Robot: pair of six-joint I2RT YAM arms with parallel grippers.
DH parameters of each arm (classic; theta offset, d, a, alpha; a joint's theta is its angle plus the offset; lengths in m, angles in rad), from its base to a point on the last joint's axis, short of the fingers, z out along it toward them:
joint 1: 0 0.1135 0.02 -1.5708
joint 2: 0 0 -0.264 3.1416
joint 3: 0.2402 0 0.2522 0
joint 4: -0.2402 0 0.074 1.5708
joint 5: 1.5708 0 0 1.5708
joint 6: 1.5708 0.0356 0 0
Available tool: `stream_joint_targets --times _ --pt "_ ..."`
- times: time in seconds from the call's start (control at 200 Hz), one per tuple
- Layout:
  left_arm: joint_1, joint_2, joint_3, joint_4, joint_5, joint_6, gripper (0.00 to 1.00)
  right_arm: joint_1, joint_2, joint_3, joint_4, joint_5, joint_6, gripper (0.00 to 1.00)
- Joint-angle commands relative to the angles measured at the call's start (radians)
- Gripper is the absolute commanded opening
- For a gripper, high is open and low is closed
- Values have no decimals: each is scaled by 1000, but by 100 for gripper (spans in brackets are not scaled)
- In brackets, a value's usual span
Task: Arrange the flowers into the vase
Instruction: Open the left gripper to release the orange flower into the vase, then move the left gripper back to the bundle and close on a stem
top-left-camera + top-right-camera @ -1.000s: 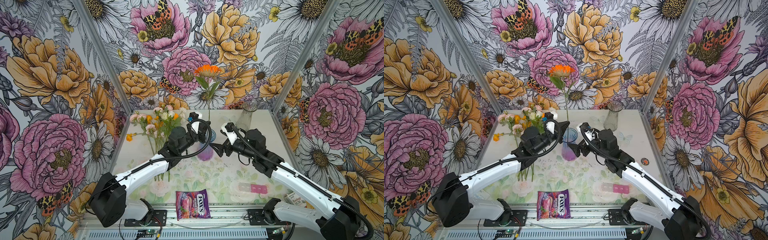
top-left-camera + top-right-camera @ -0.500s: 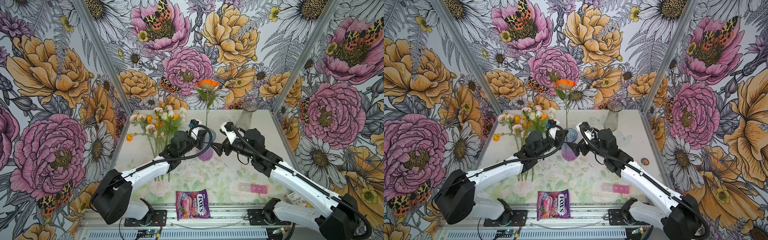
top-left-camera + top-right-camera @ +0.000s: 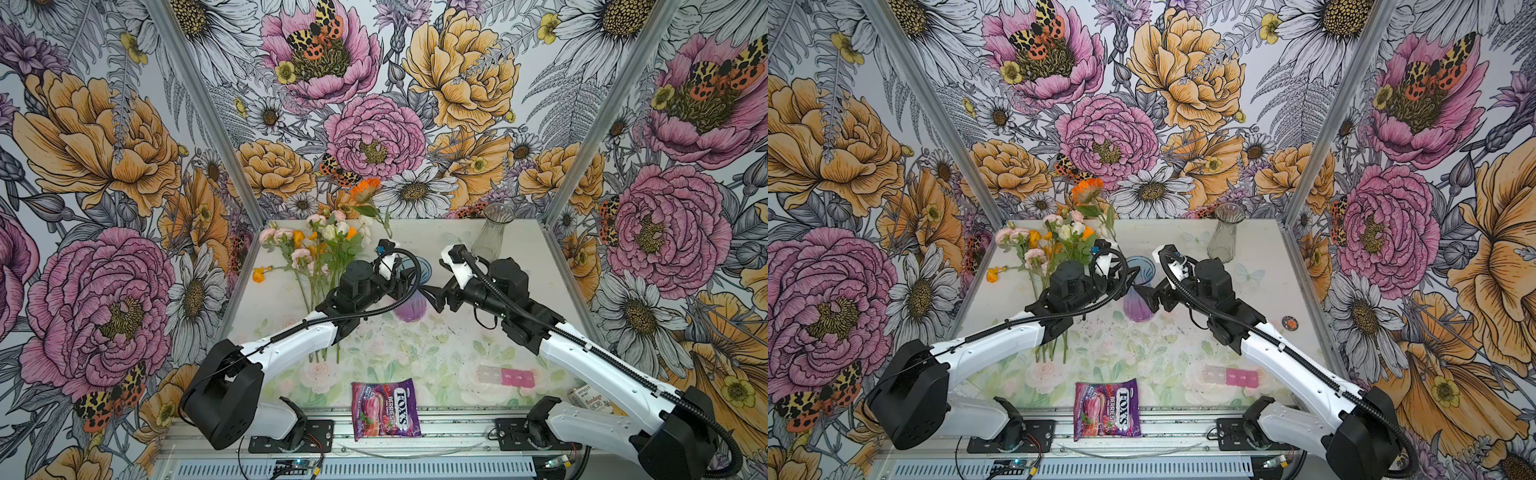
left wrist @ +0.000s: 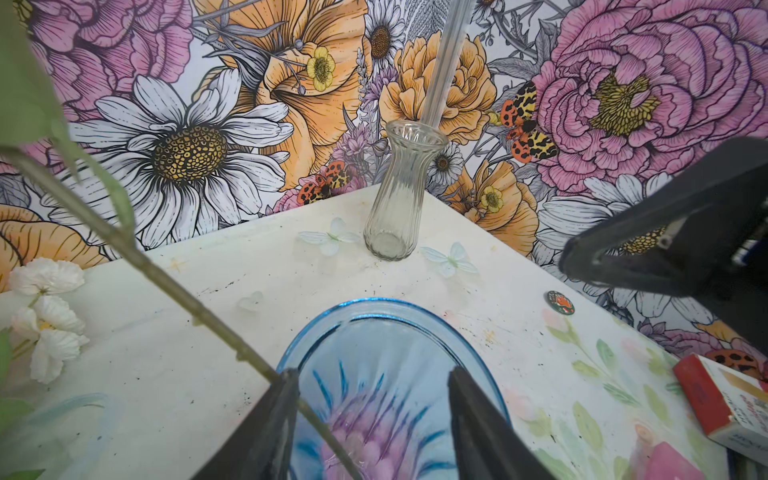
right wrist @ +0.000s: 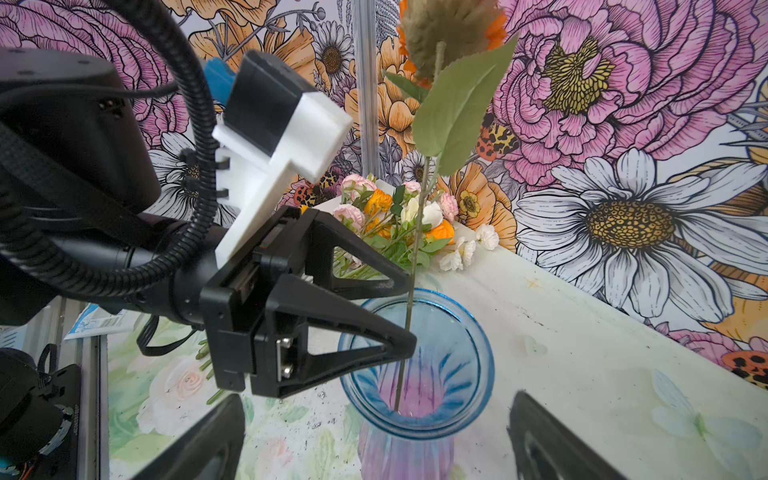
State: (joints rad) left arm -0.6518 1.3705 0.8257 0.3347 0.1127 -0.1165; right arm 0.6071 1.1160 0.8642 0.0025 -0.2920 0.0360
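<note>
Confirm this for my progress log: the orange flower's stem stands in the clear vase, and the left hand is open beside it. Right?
Wrong vase. The orange flower stands with its stem in the blue vase, as the right wrist view shows; the clear vase holds nothing. The left hand is open beside the stem.

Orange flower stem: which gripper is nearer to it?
Left. The left gripper, open, has the orange flower stem at its fingertips over the blue vase; the right gripper is open beside the vase, off the stem.
</note>
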Motion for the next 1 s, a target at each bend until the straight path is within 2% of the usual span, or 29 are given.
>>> stream_joint_targets --times 0.0,0.17,0.285,0.34,0.39,0.42,0.44,0.5,0.585,0.826,0.901,0.996 --pt "6 -75 0 -62 -15 -5 68 -6 -2 -15 49 -8 8 99" --pt "8 -206 18 -269 -122 -12 82 -5 -17 -44 103 -44 16 99" --pt "21 -300 56 -471 -223 -13 84 1 -23 -44 102 -56 13 99" --pt "30 -332 66 -563 -309 -34 82 9 -25 -39 96 -49 16 99" --pt "45 -338 87 -675 -489 -110 78 15 -21 -27 80 -35 21 99" --pt "75 -326 105 -758 -546 -161 76 18 -10 -18 65 -22 28 99" --pt "107 -310 118 -802 -537 -180 75 21 -1 -7 49 -11 31 99" --pt "217 -242 144 -899 -420 -219 72 31 33 29 -2 11 27 98" --pt "314 -144 143 -926 -273 -243 62 60 62 36 1 11 5 97" --pt "347 135 205 -893 -238 -235 48 151 47 -38 119 11 -73 98" --pt "348 219 241 -895 -247 -240 42 169 50 -32 109 18 -90 98" --pt "346 302 282 -895 -259 -238 41 180 77 3 51 48 -98 98"
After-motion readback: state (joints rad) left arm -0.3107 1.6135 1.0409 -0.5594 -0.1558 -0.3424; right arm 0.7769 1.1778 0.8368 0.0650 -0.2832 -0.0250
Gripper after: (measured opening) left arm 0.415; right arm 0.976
